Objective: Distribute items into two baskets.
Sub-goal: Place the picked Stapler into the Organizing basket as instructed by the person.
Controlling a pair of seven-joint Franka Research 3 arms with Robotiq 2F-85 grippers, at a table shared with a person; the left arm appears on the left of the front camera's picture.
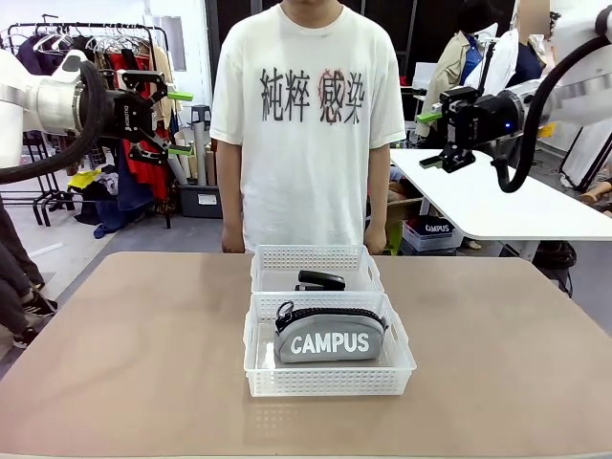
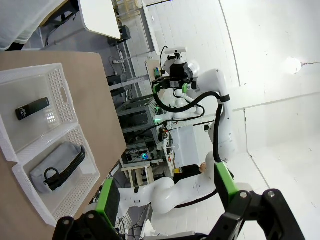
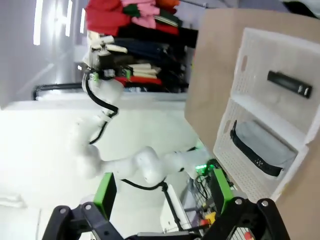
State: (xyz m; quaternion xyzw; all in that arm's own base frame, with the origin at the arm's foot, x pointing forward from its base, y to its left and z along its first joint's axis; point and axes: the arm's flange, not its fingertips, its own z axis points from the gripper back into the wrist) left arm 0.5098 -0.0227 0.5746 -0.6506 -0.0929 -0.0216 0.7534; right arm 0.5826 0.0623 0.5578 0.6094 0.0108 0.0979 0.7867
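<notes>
The 2 baskets sit touching end to end in the middle of the table (image 1: 115, 363). The near basket (image 1: 328, 381) holds the grey pouch (image 1: 330, 337), standing on its long edge with the "CAMPUS" lettering facing the robot and its black zip on top. The far basket (image 1: 316, 260), just in front of the person (image 1: 308, 115), holds the black stapler (image 1: 320, 280). With 1 item in each basket, the sorting looks done.

Both arms are raised well above and to the sides of the baskets. The left claw (image 1: 175, 122) hangs high at the left with its green-padded fingers spread apart and nothing between them. The right claw (image 1: 438, 134) hangs high at the right, also spread and empty.

Should either item need another move, the key relation is this: both baskets lie below and inward of each claw, roughly midway between the 2 arms, so neither arm is clearly nearer. The long axes of the pouch and the stapler both run across the table from left to right, so a claw coming down would close across the short width, front to back.
</notes>
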